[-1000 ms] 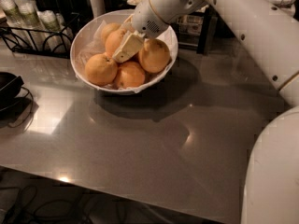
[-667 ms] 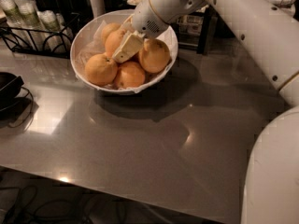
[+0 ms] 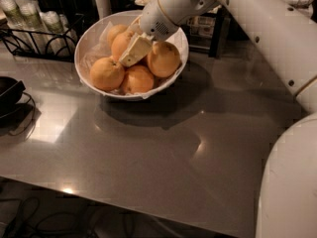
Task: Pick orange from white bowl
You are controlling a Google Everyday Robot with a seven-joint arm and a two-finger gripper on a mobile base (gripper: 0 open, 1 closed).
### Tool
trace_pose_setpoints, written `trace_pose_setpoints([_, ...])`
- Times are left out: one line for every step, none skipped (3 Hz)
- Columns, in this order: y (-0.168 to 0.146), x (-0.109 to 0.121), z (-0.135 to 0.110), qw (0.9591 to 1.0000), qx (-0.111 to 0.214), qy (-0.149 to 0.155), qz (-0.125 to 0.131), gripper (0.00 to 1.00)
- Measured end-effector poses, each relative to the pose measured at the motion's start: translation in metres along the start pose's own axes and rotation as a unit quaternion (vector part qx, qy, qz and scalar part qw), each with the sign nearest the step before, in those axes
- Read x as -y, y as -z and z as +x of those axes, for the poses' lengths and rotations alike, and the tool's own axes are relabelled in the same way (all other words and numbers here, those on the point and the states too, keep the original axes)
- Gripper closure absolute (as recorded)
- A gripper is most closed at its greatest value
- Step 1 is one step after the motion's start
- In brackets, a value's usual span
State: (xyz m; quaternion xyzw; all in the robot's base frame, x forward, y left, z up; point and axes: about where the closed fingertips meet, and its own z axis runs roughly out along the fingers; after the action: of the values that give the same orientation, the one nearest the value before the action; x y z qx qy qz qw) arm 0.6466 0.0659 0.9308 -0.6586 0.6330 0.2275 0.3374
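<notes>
The white bowl [image 3: 80,46], lined with crinkled paper, stands on the grey table at the back left and holds several oranges. One orange [image 3: 106,74] lies at the front left, one [image 3: 139,80] at the front, one [image 3: 164,58] at the right. My gripper [image 3: 131,51] reaches down into the bowl from the upper right and lies against a middle orange [image 3: 120,42], between it and the right one. Another orange [image 3: 114,31] sits behind, partly hidden.
The grey table [image 3: 148,152] stretches out in front of the bowl. A black dish [image 3: 7,90] sits at the left edge. A wire rack with cups [image 3: 29,21] and dark containers stand behind the bowl. My white arm [image 3: 262,29] and body [image 3: 290,182] fill the right side.
</notes>
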Motion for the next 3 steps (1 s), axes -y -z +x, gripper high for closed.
trace_pose_setpoints([0.002, -0.002, -0.004, 0.9999, 0.008, 0.006, -0.001, 1.00])
trace_pose_setpoints([0.027, -0.012, -0.024, 0.9987, 0.039, 0.027, 0.021, 1.00])
trace_pose_setpoints([0.066, -0.020, -0.038, 0.9947, 0.073, 0.040, 0.060, 1.00])
